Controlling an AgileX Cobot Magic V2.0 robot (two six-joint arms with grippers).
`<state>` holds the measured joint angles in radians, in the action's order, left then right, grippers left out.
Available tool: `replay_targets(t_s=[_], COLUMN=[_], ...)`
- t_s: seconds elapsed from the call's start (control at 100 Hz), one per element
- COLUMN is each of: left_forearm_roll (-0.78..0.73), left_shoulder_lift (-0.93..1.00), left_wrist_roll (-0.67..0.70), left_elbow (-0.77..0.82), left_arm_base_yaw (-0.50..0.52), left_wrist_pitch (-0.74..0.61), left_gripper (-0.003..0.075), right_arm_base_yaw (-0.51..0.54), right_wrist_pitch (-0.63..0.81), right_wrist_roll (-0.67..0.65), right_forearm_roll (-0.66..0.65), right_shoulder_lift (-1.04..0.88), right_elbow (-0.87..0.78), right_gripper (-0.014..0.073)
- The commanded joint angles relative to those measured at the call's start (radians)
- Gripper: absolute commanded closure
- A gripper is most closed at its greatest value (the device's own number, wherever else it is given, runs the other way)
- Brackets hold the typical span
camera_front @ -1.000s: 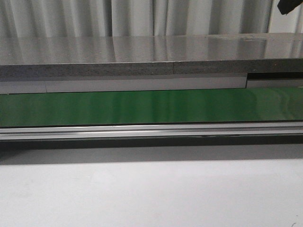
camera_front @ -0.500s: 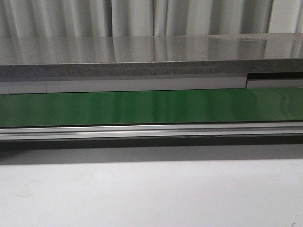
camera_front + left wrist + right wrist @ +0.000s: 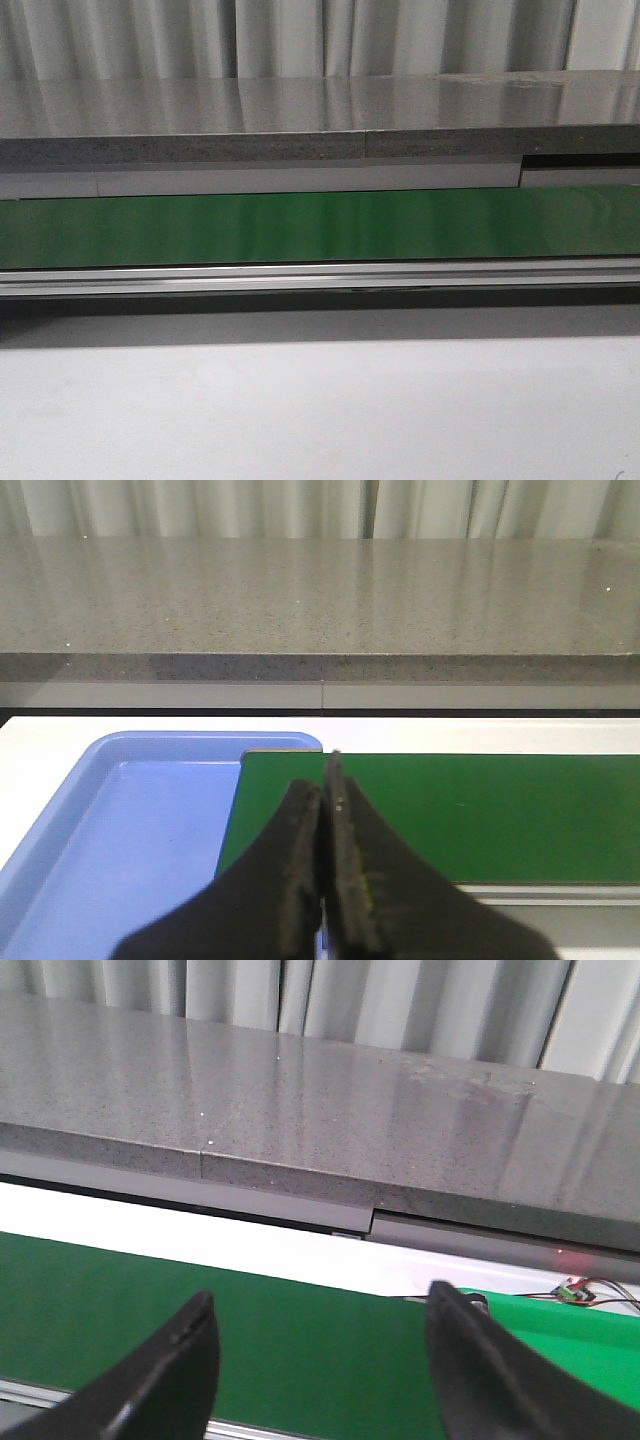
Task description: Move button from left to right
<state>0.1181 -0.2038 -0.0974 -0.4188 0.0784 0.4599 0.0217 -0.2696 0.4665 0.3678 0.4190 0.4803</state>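
The button looks to be the small part with wires at the right of the right wrist view. My left gripper (image 3: 325, 780) is shut and empty; it hangs over the left end of the green belt (image 3: 480, 815), beside a blue tray (image 3: 130, 830). My right gripper (image 3: 320, 1310) is open and empty, its black fingers (image 3: 190, 1350) spread wide above the green belt (image 3: 300, 1340). The front view shows the belt (image 3: 320, 225) running across, bare, with neither gripper in it.
A grey stone counter (image 3: 300, 120) with a curtain behind runs along the far side of the belt. A metal rail (image 3: 320, 275) edges the belt's near side, with a white table (image 3: 320, 410) in front. A bright green part with wires (image 3: 575, 1295) sits at the belt's right end.
A dark shape at the top right corner of the front view one second ago has gone out of view. The belt and counter look the same.
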Motion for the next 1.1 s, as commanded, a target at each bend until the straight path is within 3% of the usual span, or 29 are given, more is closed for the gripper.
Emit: replay_targets(t_s=[0.0,0.13,0.21,0.36,0.53,1.09], left_forearm_roll=[0.015,0.015,0.015,0.015,0.015,0.015], left_shoulder_lift=[-0.011,-0.011,-0.011,-0.011,-0.011,-0.011], left_wrist_roll=[0.003,0.003,0.003,0.003,0.003,0.003], left_elbow=[-0.027,-0.027,-0.027,-0.027,-0.027,-0.027], left_arm_base_yaw=[-0.008,-0.008,-0.008,-0.008,-0.008,-0.008], left_wrist_pitch=[-0.077,-0.077,-0.077,-0.077,-0.077,-0.077], left_gripper=[0.074,0.074,0.074,0.074,0.074,0.074], right_arm_base_yaw=[0.0,0.0,0.0,0.0,0.0,0.0], right_wrist_pitch=[0.056,0.035,0.034,0.034,0.034,0.001], right_wrist_roll=[0.001,0.001,0.001,0.001,0.001,0.001], right_forearm_roll=[0.011,0.011,0.011,0.011,0.011,0.011], right_shoulder_lift=[-0.011,-0.011,-0.011,-0.011,-0.011,-0.011], right_elbow=[0.024,0.024,0.024,0.024,0.024,0.024], right_gripper=[0.0139,0.0146,0.0207,0.045,0.0666,0.0661])
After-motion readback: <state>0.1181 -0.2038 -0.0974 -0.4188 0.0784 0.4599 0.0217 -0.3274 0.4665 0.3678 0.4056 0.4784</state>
